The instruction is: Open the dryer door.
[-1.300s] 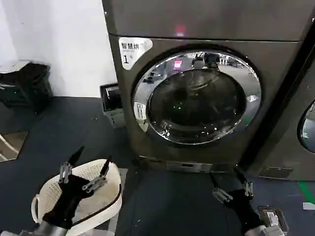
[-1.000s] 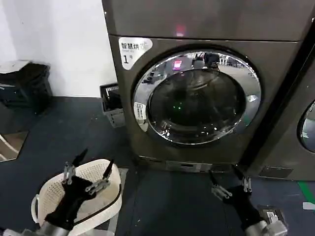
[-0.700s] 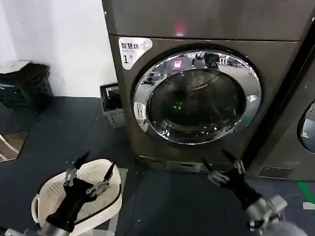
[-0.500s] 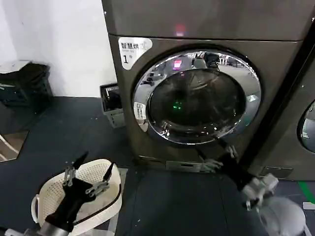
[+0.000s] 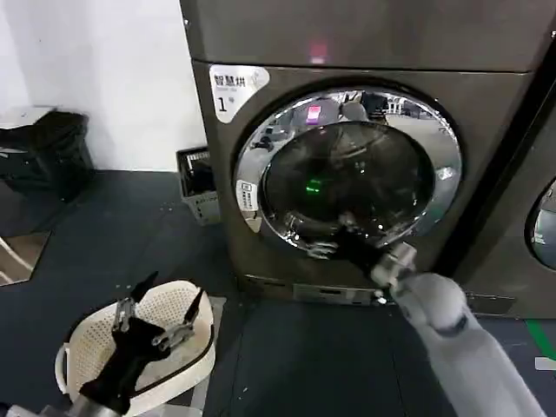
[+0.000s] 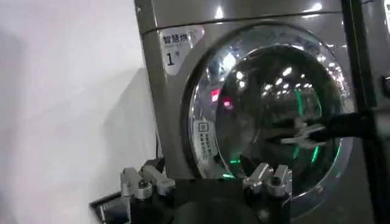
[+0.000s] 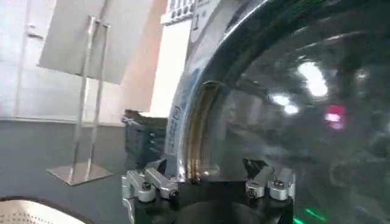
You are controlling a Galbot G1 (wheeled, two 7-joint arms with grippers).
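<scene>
Chrome is ringing the dark glass of the dryer door (image 5: 347,169), which is sitting shut and flush in the front of the dryer (image 5: 365,52), just below and beside the white sticker (image 5: 236,87) marked "1". I am reaching my right gripper (image 5: 334,236) up against the lower part of that door, its fingers spread apart in front of the ring's bottom arc; from my right wrist the chrome edge (image 7: 201,128) is looming very close, though I cannot tell whether a fingertip is touching it. I am holding my left gripper (image 5: 161,308) low and well away from the door, fingers apart, hovering over a white basket (image 5: 82,343) on the dark floor (image 5: 130,234). From my left wrist the door (image 6: 274,115) is showing with my right gripper (image 6: 298,134) crossing the glass.
</scene>
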